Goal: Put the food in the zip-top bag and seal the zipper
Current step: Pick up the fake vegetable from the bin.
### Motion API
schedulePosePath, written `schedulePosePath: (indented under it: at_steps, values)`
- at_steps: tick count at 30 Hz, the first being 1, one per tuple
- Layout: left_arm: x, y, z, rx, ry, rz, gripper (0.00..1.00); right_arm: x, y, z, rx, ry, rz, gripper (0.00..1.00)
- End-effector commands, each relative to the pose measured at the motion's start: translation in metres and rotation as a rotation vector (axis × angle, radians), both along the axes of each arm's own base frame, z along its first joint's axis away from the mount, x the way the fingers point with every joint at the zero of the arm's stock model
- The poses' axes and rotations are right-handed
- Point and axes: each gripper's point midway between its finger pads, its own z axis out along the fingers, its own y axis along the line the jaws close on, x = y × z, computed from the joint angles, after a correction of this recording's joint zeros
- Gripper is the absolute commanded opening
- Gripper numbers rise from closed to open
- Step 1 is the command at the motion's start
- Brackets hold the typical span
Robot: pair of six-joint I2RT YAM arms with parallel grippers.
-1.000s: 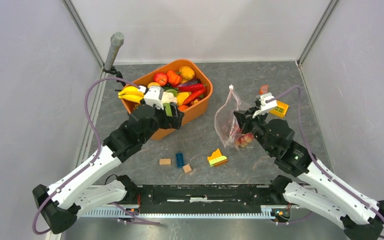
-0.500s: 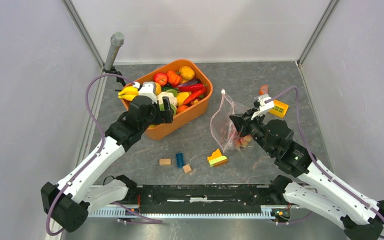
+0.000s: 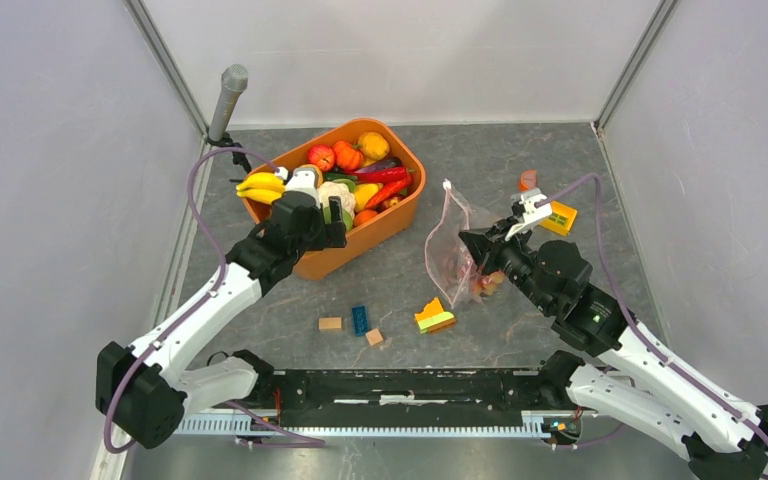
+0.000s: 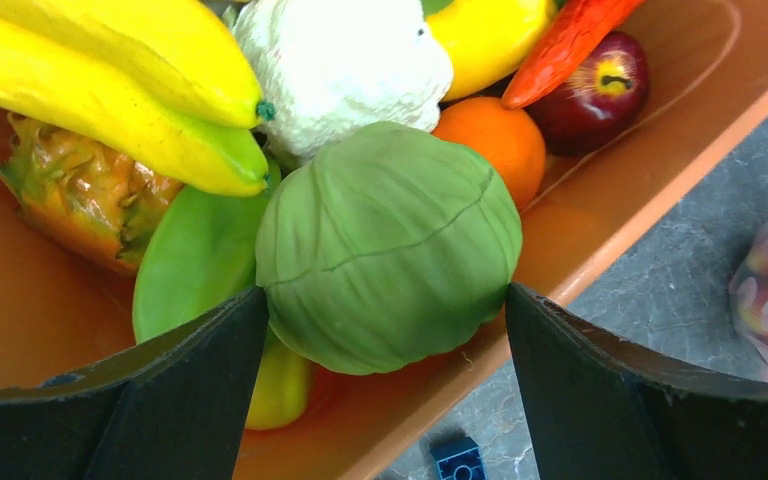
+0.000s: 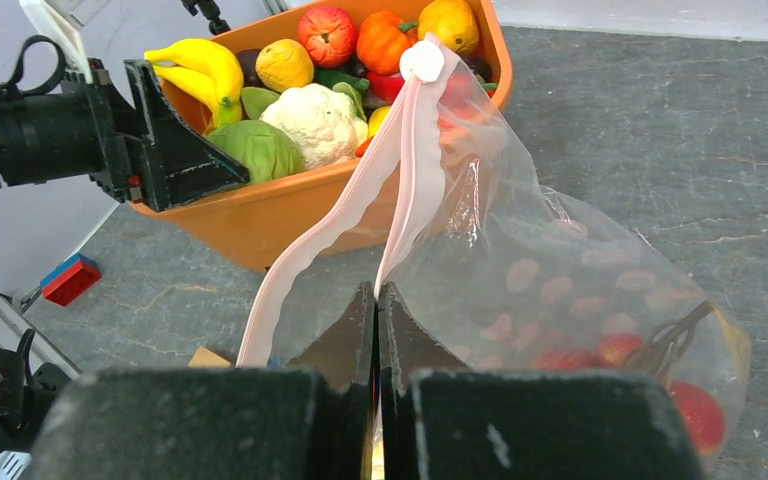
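The orange tub [image 3: 385, 228] holds the food: bananas [image 3: 262, 186], cauliflower [image 4: 345, 60], tomato, peppers, an orange. My left gripper [image 3: 337, 216] reaches over the tub's near rim. Its open fingers [image 4: 230, 350] straddle the green cabbage [image 4: 390, 250], which rests in the tub. My right gripper [image 5: 377, 292] is shut on one lip of the pink zipper [image 5: 400, 170] and holds the clear zip-top bag [image 3: 452, 250] upright with its mouth gaping. The white slider [image 5: 422, 62] sits at the strip's far end. Some reddish food [image 5: 610, 350] lies inside the bag.
Loose blocks lie in front of the tub: tan [image 3: 330, 323], blue [image 3: 360, 319], tan [image 3: 374, 337] and a yellow-orange-green one [image 3: 435, 317]. A yellow block [image 3: 561, 217] and an orange half-disc [image 3: 527, 180] lie behind the right gripper. A grey pole [image 3: 228, 95] stands at the back left.
My left arm swung its elbow right while the gripper came down to the cabbage. My right gripper shifted the bag's mouth slightly left, and the slider end dropped a little.
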Motion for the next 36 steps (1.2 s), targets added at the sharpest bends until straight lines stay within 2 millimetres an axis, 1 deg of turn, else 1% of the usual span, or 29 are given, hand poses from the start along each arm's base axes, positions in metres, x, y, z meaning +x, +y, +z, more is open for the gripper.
schedulePosePath:
  at_steps: [1, 5, 9, 11, 15, 18, 21, 29, 31, 36]
  values:
    - [0.008, -0.002, -0.006, -0.008, -0.022, 0.005, 0.87, -0.001, 0.004, 0.020, 0.057, -0.034, 0.017, 0.00]
    - [0.007, -0.004, -0.003, -0.028, -0.034, -0.006, 0.73, -0.001, 0.005, 0.020, 0.059, -0.033, 0.019, 0.00]
    - [0.004, -0.006, 0.006, -0.055, -0.063, -0.020, 0.53, -0.001, 0.005, 0.018, 0.062, -0.027, 0.019, 0.00]
    - [0.002, -0.006, 0.011, -0.066, -0.080, -0.024, 0.45, -0.001, 0.005, 0.017, 0.065, -0.026, 0.017, 0.00]
    - [-0.002, -0.006, 0.024, -0.093, -0.118, -0.040, 0.26, -0.001, 0.005, 0.016, 0.072, -0.024, 0.016, 0.00]
    - [-0.007, -0.009, 0.038, -0.131, -0.156, -0.065, 0.17, -0.001, 0.004, 0.014, 0.071, -0.022, 0.011, 0.00]
    - [-0.013, -0.013, 0.057, -0.171, -0.201, -0.102, 0.13, -0.001, 0.003, 0.014, 0.070, -0.022, 0.010, 0.00]
    - [-0.032, -0.011, 0.111, -0.271, -0.334, -0.139, 0.12, -0.001, 0.002, 0.013, 0.070, -0.021, 0.005, 0.00]
    - [-0.039, -0.018, 0.123, -0.310, -0.361, -0.186, 0.12, -0.001, 0.002, 0.012, 0.072, -0.019, 0.003, 0.00]
    - [-0.057, -0.045, 0.146, -0.405, -0.401, -0.366, 0.12, -0.001, 0.002, 0.013, 0.079, -0.022, 0.005, 0.00]
